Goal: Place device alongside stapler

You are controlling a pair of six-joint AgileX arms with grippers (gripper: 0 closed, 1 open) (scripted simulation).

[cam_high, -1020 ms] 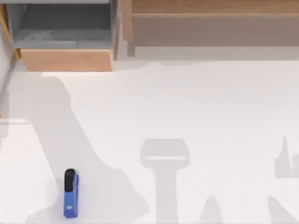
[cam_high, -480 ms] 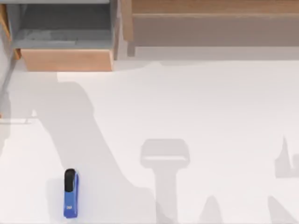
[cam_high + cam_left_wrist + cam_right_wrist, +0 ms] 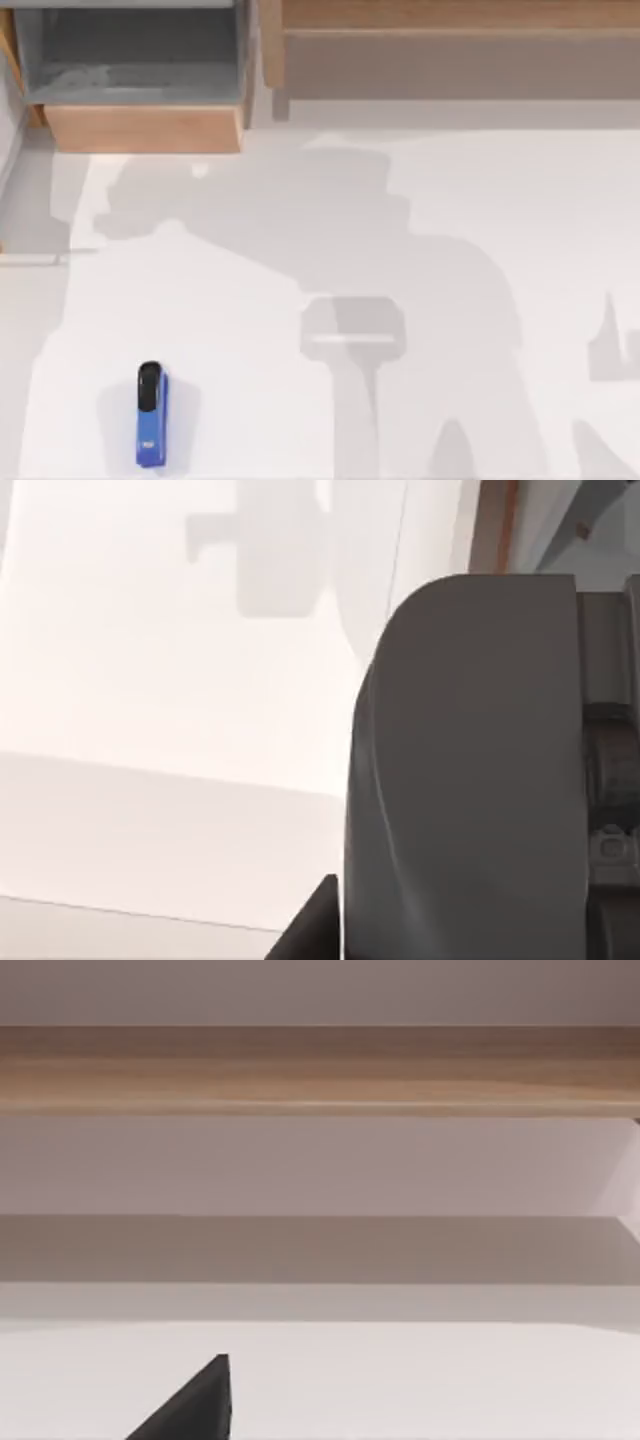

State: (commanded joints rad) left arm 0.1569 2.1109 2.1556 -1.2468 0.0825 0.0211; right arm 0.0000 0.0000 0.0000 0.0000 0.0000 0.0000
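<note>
Top view, going left to right: an open wooden drawer [image 3: 140, 90] with a grey inside sits at the upper left of the frame, and a long wooden shelf [image 3: 450, 40] runs along the upper right. The stapler [image 3: 151, 415] lies flat on the white bench [image 3: 480, 200] at the lower left, black end toward the drawer, nothing beside it. Broad arm shadows cross the bench's middle. Whether either arm's fingers are released or clenched I cannot tell

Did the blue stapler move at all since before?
No. The stapler lies in the same spot near the table's front-left, black end pointing toward the wooden drawer. Only shadows shifted.
</note>
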